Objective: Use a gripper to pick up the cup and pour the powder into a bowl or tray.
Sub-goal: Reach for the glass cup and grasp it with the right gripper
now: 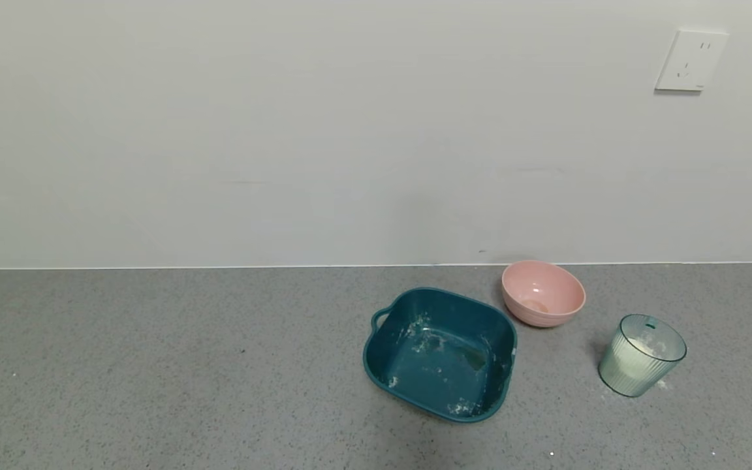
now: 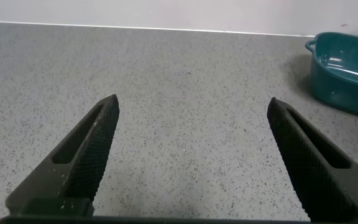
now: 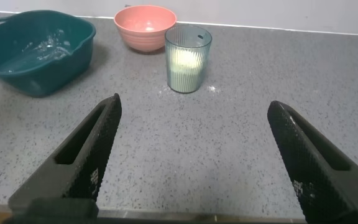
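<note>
The ribbed pale green cup [image 1: 641,356] stands upright on the grey counter at the right, with white powder [image 1: 637,352] heaped inside it. In the right wrist view the cup [image 3: 188,59] and its powder [image 3: 186,65] lie straight ahead of my right gripper [image 3: 192,102], which is open, well short of the cup, with only bare counter between its fingers. The pink bowl [image 1: 543,293] sits behind and left of the cup; it also shows as the pink bowl [image 3: 145,27] in the right wrist view. My left gripper [image 2: 192,99] is open over bare counter. Neither arm shows in the head view.
A dark teal tray [image 1: 440,352] with a handle and powder smears sits left of the bowl, the same tray [image 3: 36,50] in the right wrist view and tray [image 2: 347,71] in the left. A white wall with a socket [image 1: 690,60] backs the counter.
</note>
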`<action>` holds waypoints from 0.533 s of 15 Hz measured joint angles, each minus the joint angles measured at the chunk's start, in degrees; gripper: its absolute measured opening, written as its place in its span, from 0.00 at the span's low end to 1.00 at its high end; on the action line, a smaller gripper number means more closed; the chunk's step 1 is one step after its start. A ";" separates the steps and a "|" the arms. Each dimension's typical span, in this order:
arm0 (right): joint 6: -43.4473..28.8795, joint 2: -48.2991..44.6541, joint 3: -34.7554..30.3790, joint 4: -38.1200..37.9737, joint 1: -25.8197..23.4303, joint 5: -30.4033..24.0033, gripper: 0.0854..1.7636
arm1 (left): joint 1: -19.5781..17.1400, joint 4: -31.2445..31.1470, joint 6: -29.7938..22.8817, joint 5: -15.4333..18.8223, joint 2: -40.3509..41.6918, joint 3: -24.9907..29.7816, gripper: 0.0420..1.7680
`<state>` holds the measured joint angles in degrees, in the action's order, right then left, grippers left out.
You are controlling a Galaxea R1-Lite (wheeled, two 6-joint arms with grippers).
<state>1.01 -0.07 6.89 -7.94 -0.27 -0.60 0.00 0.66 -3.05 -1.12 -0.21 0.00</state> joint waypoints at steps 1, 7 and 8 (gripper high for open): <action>-0.05 0.05 1.24 -1.40 0.00 0.02 0.97 | 0.00 0.02 0.00 0.00 0.00 0.00 0.97; -0.09 8.31 6.28 -5.14 -0.52 0.07 0.97 | 0.00 0.00 0.00 0.00 0.00 0.00 0.97; -0.13 10.26 7.08 -5.79 -0.57 0.05 0.97 | 0.00 0.02 0.00 0.00 0.00 0.00 0.97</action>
<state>0.88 10.19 13.97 -13.73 -0.84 -0.55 0.00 0.68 -3.05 -1.12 -0.21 0.00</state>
